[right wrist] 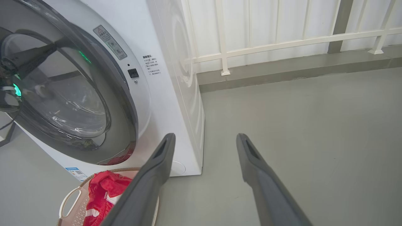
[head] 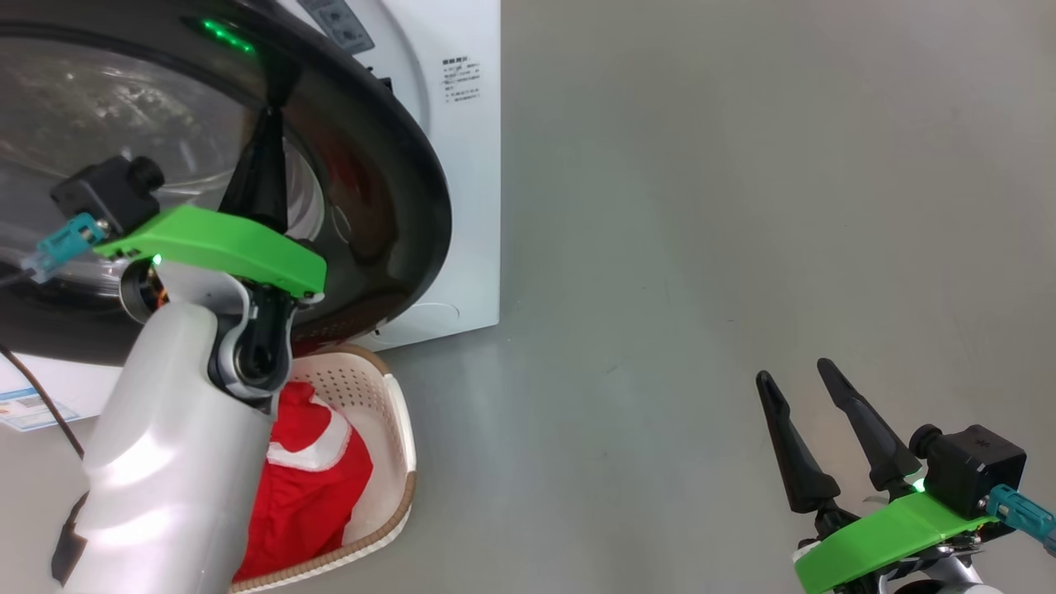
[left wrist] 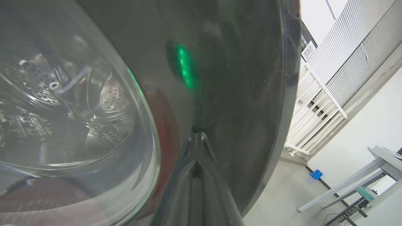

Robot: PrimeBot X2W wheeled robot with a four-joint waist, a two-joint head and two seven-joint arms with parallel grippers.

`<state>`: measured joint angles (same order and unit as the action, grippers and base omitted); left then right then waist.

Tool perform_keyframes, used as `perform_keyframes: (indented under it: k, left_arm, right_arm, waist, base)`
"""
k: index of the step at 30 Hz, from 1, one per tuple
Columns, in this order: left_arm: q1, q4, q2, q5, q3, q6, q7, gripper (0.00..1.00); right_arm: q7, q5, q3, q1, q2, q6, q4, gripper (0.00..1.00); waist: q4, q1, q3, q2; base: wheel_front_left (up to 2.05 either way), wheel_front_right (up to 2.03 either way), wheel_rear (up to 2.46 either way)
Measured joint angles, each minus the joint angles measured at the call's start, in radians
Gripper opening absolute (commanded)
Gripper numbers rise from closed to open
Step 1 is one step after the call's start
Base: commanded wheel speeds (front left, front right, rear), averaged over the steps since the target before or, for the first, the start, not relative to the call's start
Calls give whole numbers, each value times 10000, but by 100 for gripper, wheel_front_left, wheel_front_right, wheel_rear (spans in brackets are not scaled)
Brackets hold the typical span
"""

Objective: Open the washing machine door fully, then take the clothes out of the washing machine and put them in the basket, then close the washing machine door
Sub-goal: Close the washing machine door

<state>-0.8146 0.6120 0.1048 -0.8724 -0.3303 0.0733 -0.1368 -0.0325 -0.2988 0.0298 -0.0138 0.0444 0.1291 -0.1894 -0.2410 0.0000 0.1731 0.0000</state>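
Pressing the left gripper (head: pixel 271 115), fingers drawn together on nothing, tip-first against the glossy black rim of the washing machine door (head: pixel 388 190), seemingly to swing it home against the washing machine (head: pixel 470 165). Not latched yet, by the look of it: standing well off the white front on the free side, with the latch socket (right wrist: pixel 133 72) exposed. Holding the right gripper (head: pixel 794 370) spread wide and empty, low over the grey floor (head: pixel 701 247), well apart from the machine. Has the red clothes (head: pixel 313 478) heaped in the basket (head: pixel 404 445), parked on the floor just below the door's lower edge, beside the left forearm (head: pixel 165 462). Through the window (head: pixel 124 107), a bare steel drum (left wrist: pixel 47 94), apparently emptied. Liable to skid sideways off that slick, curved rim, given a slanted push from one narrow tip, leaving the door ajar or scuffing the gloss. Could equally stop short of the catch through too soft a press, then spring back. Also at risk of clipping the basket with door or forearm, tipping the clothes out
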Motion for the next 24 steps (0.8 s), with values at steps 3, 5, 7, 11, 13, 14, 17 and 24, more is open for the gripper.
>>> perform_keyframes:
  k: [3,5,7,11,13,14,17,24]
  left_arm:
    - [-2,119,0,88,-105,4,-58,0]
    - [-1,178,-2,196,-247,6,-117,0]
    - [2,188,-21,245,-351,23,-150,0]
    - [14,159,-54,430,-640,27,-159,0]
    - [37,92,-69,462,-727,27,-198,4]
    - [55,44,-73,531,-784,27,-234,21]
    - [91,-107,-81,708,-928,27,-245,44]
    - [453,-698,-75,968,-1200,-86,-420,100]
  right_arm:
    - [2,0,-40,0,-2,0,2,100]
    - [8,-2,-42,0,-2,0,10,100]
    - [35,-2,-44,0,-2,0,15,100]
    - [35,-2,-48,-1,-2,0,25,100]
    - [35,-2,-48,-1,-2,0,40,100]
    - [36,-2,-52,-1,-2,0,52,100]
    - [36,-2,-58,-1,-2,0,69,100]
    - [35,-2,-96,-2,-2,0,69,100]
  waist:
    - [82,1,-29,1]
    - [164,0,-63,0]
    - [257,0,-105,0]
    - [473,0,-192,0]
    - [587,0,-235,0]
    - [642,0,-257,0]
    - [797,0,-320,0]
    - [1115,0,-451,0]
  base:
    - [0,0,0]
    - [0,0,0]
    - [0,0,0]
    - [0,0,0]
    - [0,0,0]
    - [0,0,0]
    - [0,0,0]
    - [0,0,0]
